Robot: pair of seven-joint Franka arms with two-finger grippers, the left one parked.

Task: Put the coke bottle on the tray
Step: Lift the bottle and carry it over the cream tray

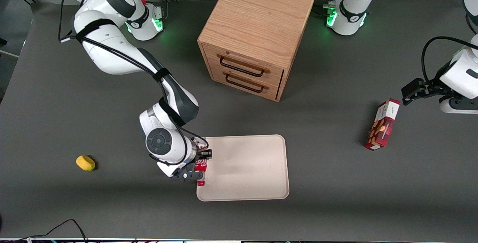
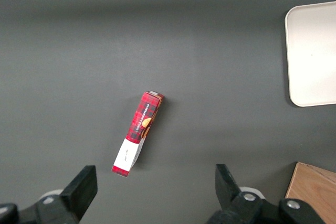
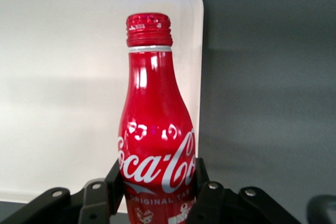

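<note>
Front view: gripper (image 1: 194, 168) (over grey table (image 1: 336, 183))

Right arm stretched forward, gripper (image 1: 195, 171) low, jaws clamped on bottle

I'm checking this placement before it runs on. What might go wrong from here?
The gripper holds the coke bottle right over the tray's edge nearest the working arm; released there, the bottle may catch the raised rim or roll off onto the table. The fingers clamp only the lower body, so the bottle might tilt.
</note>
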